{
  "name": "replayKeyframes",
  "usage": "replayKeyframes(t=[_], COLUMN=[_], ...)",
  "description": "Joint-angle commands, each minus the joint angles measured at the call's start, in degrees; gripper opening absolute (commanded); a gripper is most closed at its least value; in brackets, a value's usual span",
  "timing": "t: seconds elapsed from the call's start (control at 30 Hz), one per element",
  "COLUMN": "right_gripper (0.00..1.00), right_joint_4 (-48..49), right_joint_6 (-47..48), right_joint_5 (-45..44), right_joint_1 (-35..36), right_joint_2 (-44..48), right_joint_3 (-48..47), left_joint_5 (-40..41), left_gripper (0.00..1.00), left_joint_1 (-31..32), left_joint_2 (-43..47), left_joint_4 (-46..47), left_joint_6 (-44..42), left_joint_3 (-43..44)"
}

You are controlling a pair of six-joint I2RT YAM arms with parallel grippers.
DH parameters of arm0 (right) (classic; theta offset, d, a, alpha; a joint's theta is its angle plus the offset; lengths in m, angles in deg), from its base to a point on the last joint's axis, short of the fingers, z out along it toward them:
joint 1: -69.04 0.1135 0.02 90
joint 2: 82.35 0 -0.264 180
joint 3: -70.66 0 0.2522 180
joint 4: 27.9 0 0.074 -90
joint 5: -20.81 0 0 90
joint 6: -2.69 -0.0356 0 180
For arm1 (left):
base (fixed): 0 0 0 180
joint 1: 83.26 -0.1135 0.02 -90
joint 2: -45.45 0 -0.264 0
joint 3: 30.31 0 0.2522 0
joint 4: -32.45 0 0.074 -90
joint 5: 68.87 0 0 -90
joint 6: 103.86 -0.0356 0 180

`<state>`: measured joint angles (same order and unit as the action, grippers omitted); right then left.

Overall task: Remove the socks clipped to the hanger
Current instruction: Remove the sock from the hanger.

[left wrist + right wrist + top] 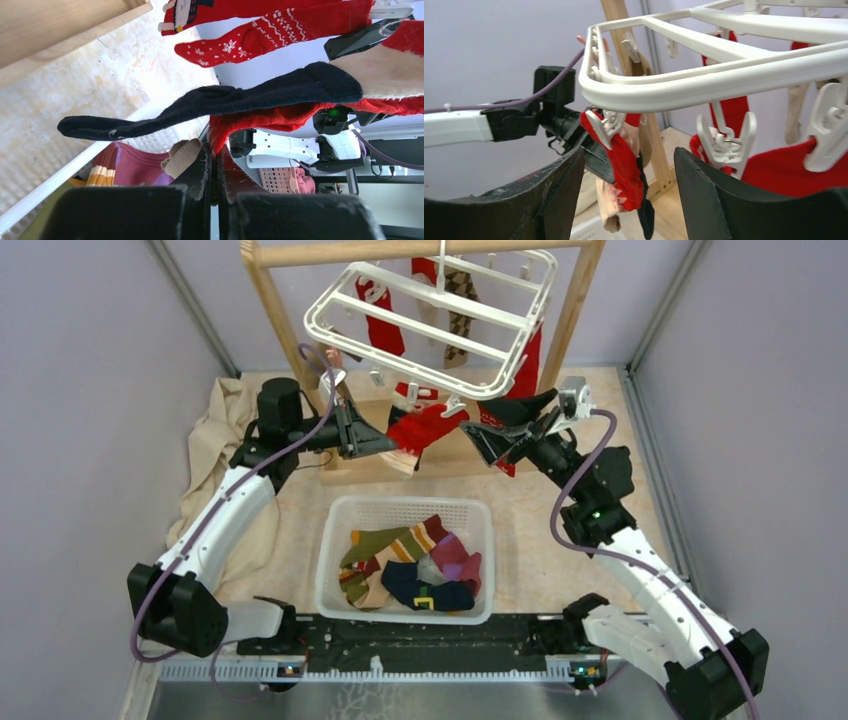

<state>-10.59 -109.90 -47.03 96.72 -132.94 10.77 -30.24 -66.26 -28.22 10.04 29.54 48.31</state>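
Observation:
The white slatted hanger (430,315) hangs tilted from the wooden frame, with red and argyle socks (385,325) clipped under it. My left gripper (385,445) is shut on the edge of a red sock (428,425) that a front clip (606,127) still holds. In the left wrist view the pads (202,170) pinch the red fabric (260,120), and a dark sock (210,102) hangs just above it. My right gripper (500,430) stands open just under the hanger's front rail (704,80). Its fingers (709,195) hold nothing, and a white clip (726,137) hangs above the right one.
A white mesh basket (405,502) holding several loose socks stands between the arms. The wooden frame's posts (270,300) flank the hanger, and its base board lies behind the basket. A beige cloth (215,440) is heaped at the left. Purple walls enclose the table.

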Motion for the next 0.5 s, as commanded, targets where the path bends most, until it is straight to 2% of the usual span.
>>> replayKeyframes(t=[0.0,0.17,0.47], right_gripper=[0.66,0.63,0.55], right_joint_4=[9.5,13.9,17.8], right_joint_6=[-4.2,-7.0,-8.3], right_joint_5=[6.0,8.3,7.3], right_joint_1=[-0.5,-0.4,-0.4], right_joint_2=[-2.3,-5.2,-7.5], right_joint_3=[-1.2,-2.4,-3.4], left_joint_5=[-2.3,-2.8,-3.0], left_gripper=[0.00,0.00,0.00], left_joint_1=[-0.4,-0.4,-0.1], left_joint_2=[-0.6,-0.8,-0.8], left_joint_4=[-1.8,-3.4,-4.8], left_joint_6=[-1.6,-2.2,-2.7], left_joint_3=[1.5,0.5,-1.1])
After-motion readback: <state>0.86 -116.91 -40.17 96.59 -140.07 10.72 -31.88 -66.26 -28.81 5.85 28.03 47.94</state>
